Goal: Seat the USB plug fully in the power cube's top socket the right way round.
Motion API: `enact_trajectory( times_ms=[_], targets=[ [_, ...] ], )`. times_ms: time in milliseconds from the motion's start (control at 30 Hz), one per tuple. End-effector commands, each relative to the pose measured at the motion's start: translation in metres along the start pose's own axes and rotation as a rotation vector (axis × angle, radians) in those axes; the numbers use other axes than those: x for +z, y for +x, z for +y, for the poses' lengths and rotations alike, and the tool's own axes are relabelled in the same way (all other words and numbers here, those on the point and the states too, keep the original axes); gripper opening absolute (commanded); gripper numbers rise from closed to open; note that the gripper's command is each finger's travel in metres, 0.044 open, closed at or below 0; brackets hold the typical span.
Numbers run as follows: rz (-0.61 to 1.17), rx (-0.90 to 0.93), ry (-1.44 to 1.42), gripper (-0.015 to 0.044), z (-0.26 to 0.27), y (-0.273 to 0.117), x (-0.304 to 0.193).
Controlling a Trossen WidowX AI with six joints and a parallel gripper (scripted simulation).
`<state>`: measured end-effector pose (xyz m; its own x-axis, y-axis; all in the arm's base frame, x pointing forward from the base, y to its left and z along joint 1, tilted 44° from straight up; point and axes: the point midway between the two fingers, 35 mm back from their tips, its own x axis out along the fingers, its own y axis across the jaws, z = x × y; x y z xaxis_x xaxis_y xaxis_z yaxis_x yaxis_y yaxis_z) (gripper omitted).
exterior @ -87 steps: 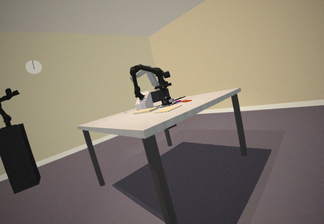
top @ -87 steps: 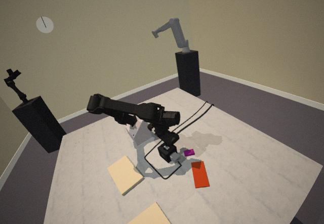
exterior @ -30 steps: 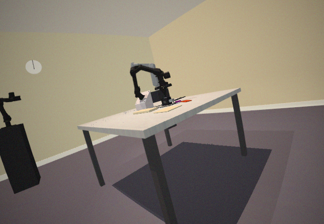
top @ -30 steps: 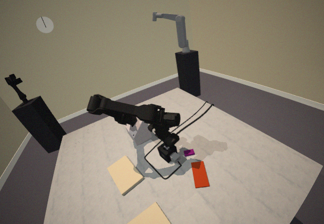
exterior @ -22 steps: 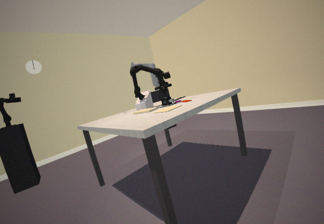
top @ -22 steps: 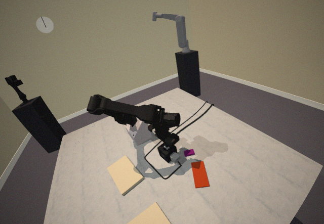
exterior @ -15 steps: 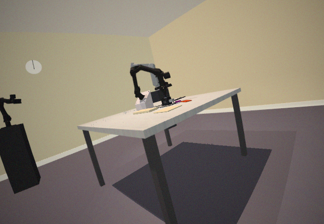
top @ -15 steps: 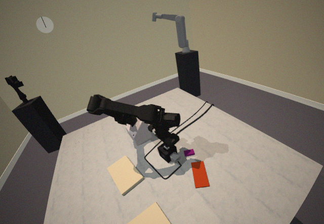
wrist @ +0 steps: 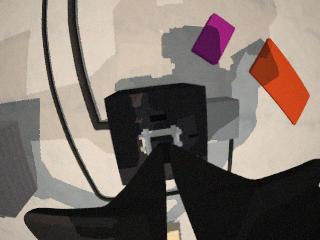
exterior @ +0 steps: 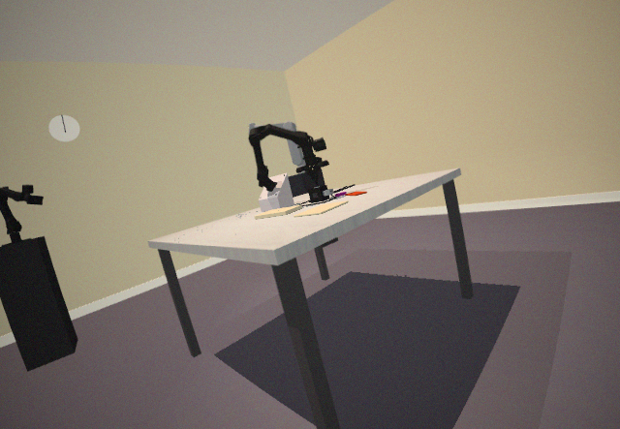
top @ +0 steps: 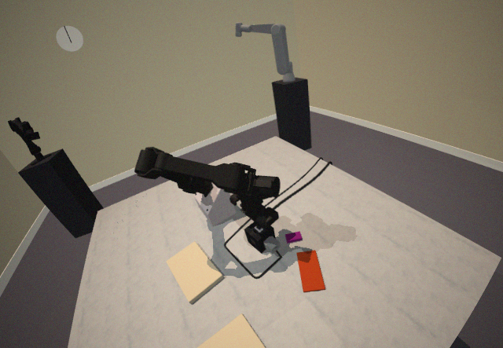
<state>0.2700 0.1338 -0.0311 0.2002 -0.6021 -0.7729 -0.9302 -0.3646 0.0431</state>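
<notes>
The black power cube (top: 256, 240) (wrist: 125, 112) stands on the table, with a grey block (wrist: 223, 116) against its side. A light grey outline (wrist: 161, 133) shows on its top around the socket area. My gripper (wrist: 164, 152) points down over that area, its black fingertips nearly together. It is shut on the USB plug, a small dark body at the tips, mostly hidden by the fingers. The plug's depth in the socket and which way round it faces cannot be told. In the exterior view the cube and fingers are too small and dark to read.
A magenta block (top: 294, 236) (wrist: 215, 39) and an orange slab (top: 311, 272) (wrist: 286, 89) lie near the cube. Black cables (wrist: 54, 102) loop around it. A grey-white sloped box (top: 222, 209) (exterior: 281, 197) stands beyond. Cream slabs (top: 195, 271) (top: 235, 335) lie nearer the camera.
</notes>
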Motion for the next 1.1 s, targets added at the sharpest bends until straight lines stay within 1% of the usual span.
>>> enact_trajectory(
  times_ms=[0,1067],
  targets=[
    [0.004,-0.002,-0.003,0.0,-0.0002,0.001,-0.0006],
    [0.005,-0.002,-0.003,0.0,-0.0002,0.0037,-0.0008]
  ],
)
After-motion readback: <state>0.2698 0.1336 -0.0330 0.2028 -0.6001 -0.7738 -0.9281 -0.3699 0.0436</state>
